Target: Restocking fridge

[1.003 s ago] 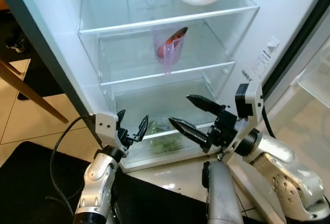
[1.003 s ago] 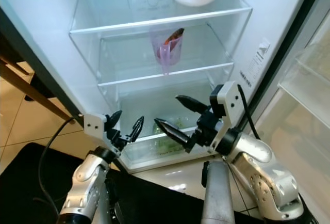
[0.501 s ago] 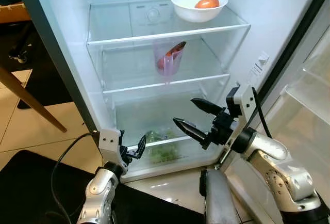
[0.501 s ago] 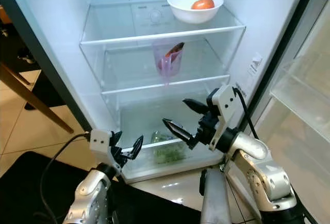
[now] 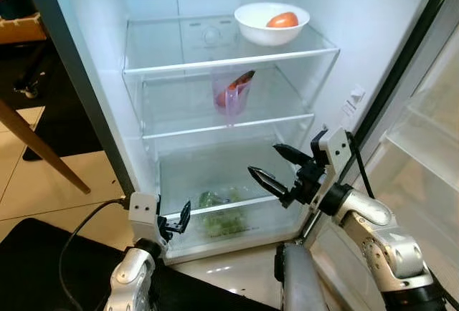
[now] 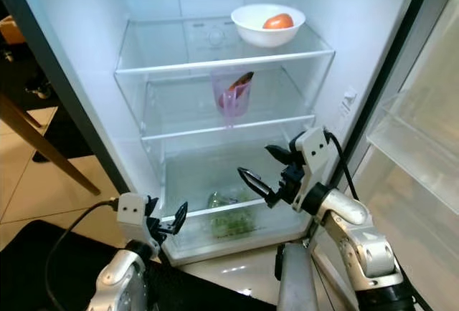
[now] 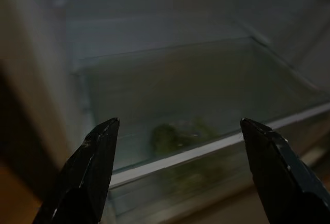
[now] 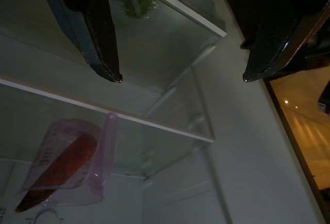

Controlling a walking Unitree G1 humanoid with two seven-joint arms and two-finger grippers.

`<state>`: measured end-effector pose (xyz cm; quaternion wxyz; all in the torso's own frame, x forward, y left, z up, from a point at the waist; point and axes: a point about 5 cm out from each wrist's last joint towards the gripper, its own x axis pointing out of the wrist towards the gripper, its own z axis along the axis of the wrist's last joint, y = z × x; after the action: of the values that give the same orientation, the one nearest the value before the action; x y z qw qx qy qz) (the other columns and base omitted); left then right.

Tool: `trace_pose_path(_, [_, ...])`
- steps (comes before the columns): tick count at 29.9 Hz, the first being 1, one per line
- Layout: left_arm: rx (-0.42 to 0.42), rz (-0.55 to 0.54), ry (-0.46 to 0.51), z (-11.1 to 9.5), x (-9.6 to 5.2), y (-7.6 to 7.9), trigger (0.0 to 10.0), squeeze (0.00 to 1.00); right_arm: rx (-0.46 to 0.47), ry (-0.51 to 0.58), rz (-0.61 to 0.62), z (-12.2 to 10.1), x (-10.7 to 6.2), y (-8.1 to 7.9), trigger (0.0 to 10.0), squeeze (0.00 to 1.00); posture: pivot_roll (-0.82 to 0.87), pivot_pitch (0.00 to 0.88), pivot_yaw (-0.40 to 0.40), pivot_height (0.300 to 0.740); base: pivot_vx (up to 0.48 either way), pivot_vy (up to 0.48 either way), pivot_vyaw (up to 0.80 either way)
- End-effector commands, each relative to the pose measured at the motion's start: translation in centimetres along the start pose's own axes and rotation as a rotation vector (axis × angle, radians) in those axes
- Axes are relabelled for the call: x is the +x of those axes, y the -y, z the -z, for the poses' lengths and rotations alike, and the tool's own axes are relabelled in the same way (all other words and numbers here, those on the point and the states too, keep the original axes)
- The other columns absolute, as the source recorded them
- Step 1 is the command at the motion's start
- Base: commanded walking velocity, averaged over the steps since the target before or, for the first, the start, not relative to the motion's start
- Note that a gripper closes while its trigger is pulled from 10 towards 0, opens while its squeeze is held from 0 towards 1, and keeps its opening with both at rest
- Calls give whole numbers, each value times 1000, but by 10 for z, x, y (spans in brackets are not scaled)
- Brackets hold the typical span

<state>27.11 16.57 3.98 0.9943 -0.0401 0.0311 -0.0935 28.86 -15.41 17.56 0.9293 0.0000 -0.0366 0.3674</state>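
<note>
so both pincers hang open and empty before the fridge, the left pincer (image 5: 172,223) lower than a second ago, the right pincer (image 5: 280,168) drawn back. beyond, greens (image 5: 222,214) lie in the drawer (image 5: 215,236), a pink cup (image 5: 231,97) on the middle shelf, a bowl (image 5: 271,23) on top; stocking looks done.

Top shelf (image 5: 215,60): white bowl (image 5: 271,23). Middle shelf (image 5: 229,125): pink cup (image 5: 231,94).
</note>
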Motion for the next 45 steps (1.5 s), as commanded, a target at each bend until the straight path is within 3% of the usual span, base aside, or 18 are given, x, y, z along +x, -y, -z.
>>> trace_pose_path(1, [16, -28, -6, 3, -5, -9, 10000, 0, -3, 10, 17, 2, 0, 3, 10000, 0, -74, 40, 27, 411, 0, 0, 0])
trace_pose_path(7, [42, -18, 22, -4, -2, -7, 10000, 0, 18, 12, 22, 13, 3, 0, 10000, 0, -64, 32, 18, 411, 0, 0, 0])
trace_pose_path(12, [83, 15, 19, -1, -6, -1, 10000, 0, 75, -103, 76, 52, -1, -3, 10000, 0, -56, 29, 15, 411, 0, 0, 0])
trace_pose_path(18, [170, 51, -21, 9, -15, 2, 10000, 0, 146, -155, 105, 76, -5, -10, 10000, 0, -56, 28, 18, 411, 0, 0, 0])
trace_pose_path(28, [163, 37, 6, 6, -15, 6, 10000, 0, 222, -222, 138, 107, -10, -15, 10000, 0, -45, 27, 3, 411, 0, 0, 0])
trace_pose_path(33, [164, 25, 2, 9, -14, 6, 10000, 0, 281, -227, 163, 119, -16, -12, 10000, 0, -42, 24, -4, 426, 0, 0, 0])
trace_pose_path(45, [159, 33, 15, 6, -9, 12, 10000, 0, 294, -205, 169, 122, -16, -9, 10000, 0, -41, 25, -7, 481, 0, 0, 0])
